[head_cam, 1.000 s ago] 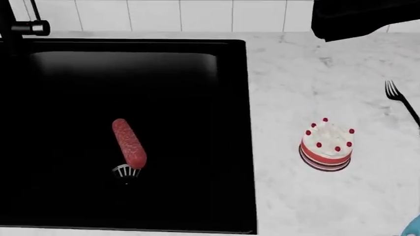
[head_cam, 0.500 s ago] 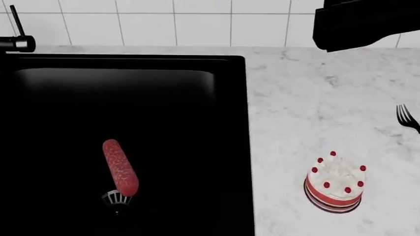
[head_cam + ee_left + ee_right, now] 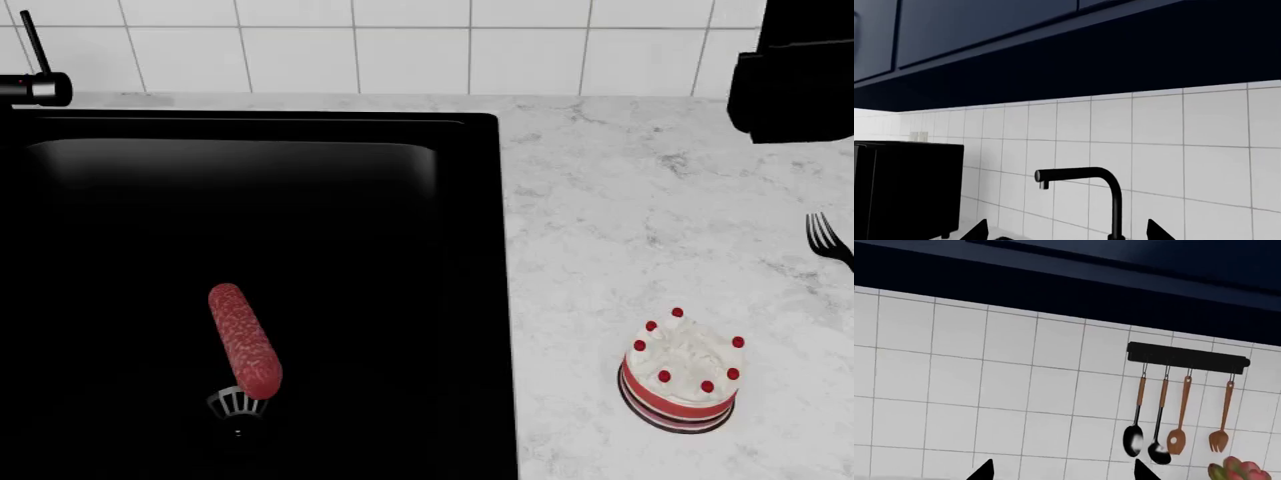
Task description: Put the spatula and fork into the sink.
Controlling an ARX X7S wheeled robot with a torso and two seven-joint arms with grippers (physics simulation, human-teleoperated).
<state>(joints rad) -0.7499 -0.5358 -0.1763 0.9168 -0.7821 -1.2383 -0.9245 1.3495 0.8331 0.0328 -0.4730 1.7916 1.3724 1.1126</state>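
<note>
We see the fork (image 3: 829, 240) at the far right edge of our head view, at about 3 o'clock. It is thin and almost black. Its sharp tines point up and to the left, toward about 10 o'clock, and its handle runs down and to the right, out of the picture, so we see only the tine end. It lies flat on the white marble counter (image 3: 627, 200), well apart from the sink (image 3: 487, 300) and up and to the right of the small cake (image 3: 681, 372). The cake is white with red bands and red dots on top, and it sits at about 5 o'clock. The sink is big, deep and black, and it fills the left side of the view. In the sink lies a sausage (image 3: 243, 350). It is fat, red and speckled and lies by the small silver slotted drain. Its long side runs nearly up and down, with one end toward 12 o'clock and the other end toward 6 o'clock. A black faucet (image 3: 1091, 192) stands by the white tiled wall (image 3: 987, 390). On that wall a black rack (image 3: 1187, 356) holds four hanging tools with brown handles. A dark part of our right arm (image 3: 794, 75) shows at about 2 o'clock. In each wrist view we see only two dark fingertips (image 3: 977, 231) (image 3: 984, 472) standing wide apart with nothing between them, so both jaws are spread.
</note>
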